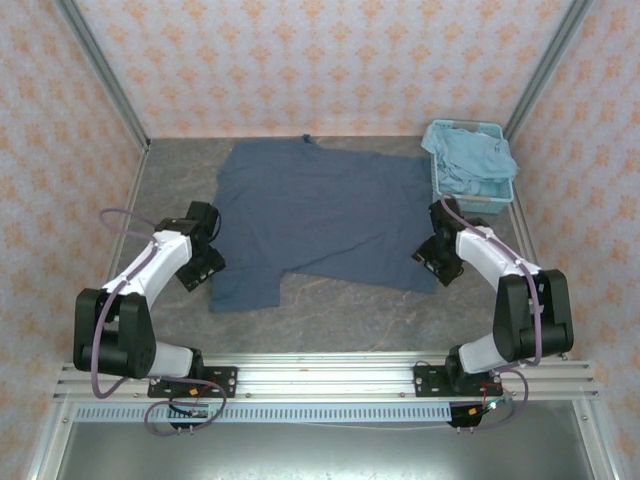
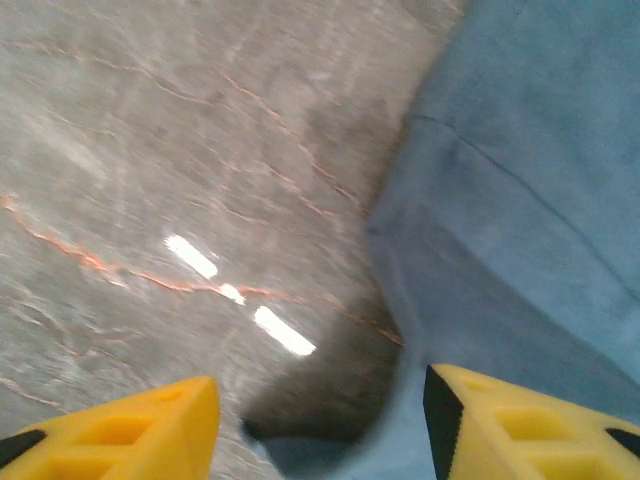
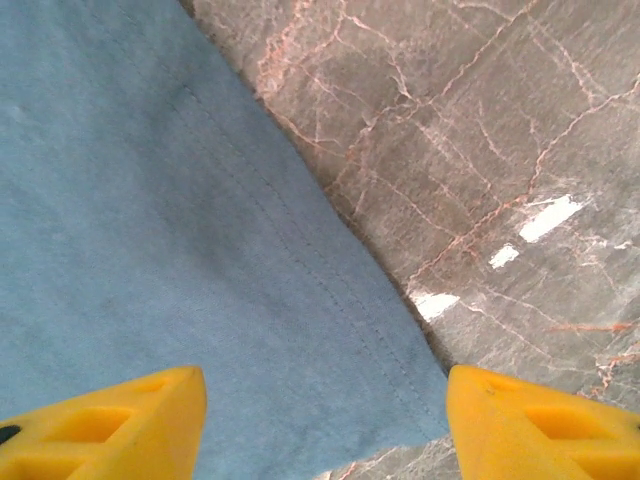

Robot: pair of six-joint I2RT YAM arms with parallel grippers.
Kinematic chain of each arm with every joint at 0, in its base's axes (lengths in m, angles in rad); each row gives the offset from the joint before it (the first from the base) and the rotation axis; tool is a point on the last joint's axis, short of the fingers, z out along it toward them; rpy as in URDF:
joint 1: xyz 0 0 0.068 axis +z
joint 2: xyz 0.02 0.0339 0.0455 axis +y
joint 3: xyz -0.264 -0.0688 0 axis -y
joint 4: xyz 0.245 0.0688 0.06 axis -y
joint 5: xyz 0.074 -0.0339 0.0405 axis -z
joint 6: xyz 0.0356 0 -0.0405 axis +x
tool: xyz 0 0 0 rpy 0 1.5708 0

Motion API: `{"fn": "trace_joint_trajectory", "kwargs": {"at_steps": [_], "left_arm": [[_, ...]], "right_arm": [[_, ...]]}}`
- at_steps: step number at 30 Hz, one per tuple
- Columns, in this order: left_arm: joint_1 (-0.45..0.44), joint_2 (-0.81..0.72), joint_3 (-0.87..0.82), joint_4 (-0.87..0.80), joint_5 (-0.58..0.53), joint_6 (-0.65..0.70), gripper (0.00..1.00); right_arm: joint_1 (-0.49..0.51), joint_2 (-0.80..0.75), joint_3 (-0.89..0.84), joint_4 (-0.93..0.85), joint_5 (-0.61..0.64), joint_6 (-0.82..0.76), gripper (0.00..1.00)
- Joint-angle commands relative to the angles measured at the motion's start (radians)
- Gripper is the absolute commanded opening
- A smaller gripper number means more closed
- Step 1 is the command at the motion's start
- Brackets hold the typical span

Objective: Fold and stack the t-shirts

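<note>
The dark slate-blue t-shirt lies spread flat across the middle of the table. My left gripper is at its left sleeve edge and my right gripper is at its right lower corner. In the left wrist view the gripper is open, and a curled, slightly lifted edge of the shirt runs between the yellow fingers. My right gripper is open just above the hemmed corner of the shirt. A pale sky-blue t-shirt is bunched up in the basket.
The light blue slatted basket stands at the back right, close behind the right arm. Patterned walls close the table on three sides. Bare marble tabletop runs between the shirt and the front rail.
</note>
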Motion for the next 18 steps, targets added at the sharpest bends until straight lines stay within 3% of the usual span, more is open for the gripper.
{"fn": "trace_joint_trajectory", "kwargs": {"at_steps": [1,7,9,13,18], "left_arm": [[-0.006,-0.092,-0.002,-0.091,-0.111,0.053,0.64],[-0.136,-0.186,-0.132,-0.12,0.051,-0.105,0.7],[-0.171,-0.179,-0.153,-0.078,0.081,-0.162,0.77],[-0.182,-0.122,-0.167,0.007,0.1,-0.212,0.79],[-0.176,0.038,-0.164,0.1,0.08,-0.177,0.78]], "right_arm": [[-0.001,-0.062,0.038,-0.081,0.036,-0.028,0.65],[0.01,-0.116,0.042,-0.114,-0.004,-0.023,0.66],[0.02,-0.115,0.045,-0.113,-0.009,-0.023,0.67],[0.033,-0.097,0.046,-0.101,-0.022,-0.028,0.67],[0.035,-0.09,0.037,-0.096,-0.027,-0.023,0.67]]}}
